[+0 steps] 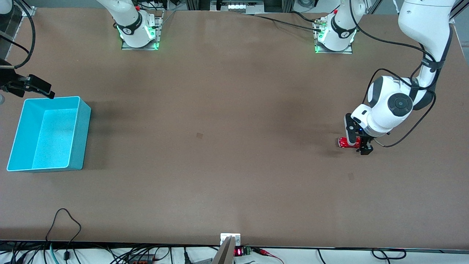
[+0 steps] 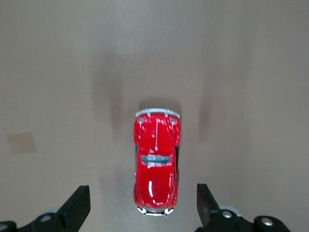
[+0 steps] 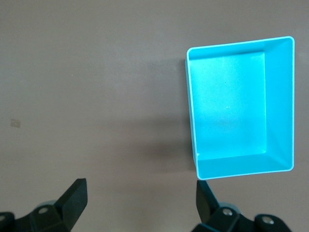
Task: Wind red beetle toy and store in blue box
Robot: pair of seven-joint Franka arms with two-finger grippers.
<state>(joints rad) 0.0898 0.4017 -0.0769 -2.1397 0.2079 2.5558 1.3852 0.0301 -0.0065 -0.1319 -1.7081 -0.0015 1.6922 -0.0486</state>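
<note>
Red beetle toy (image 2: 155,164) is lying between my left gripper's (image 2: 143,205) spread jaws on the counter (image 1: 220,146); I'm centring before pinching its sides, while my right gripper (image 3: 140,203), spread too, is waiting over the counter beside the blue box (image 1: 22,121).

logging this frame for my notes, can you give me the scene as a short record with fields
toy: red beetle toy on the table, toward the left arm's end, upright on its wheels
box: blue box toward the right arm's end, empty
left gripper: left gripper low over the toy, open, fingers either side of it, not yet closed
right gripper: right gripper open, up in the air near the box, waiting
toy stored: no
</note>
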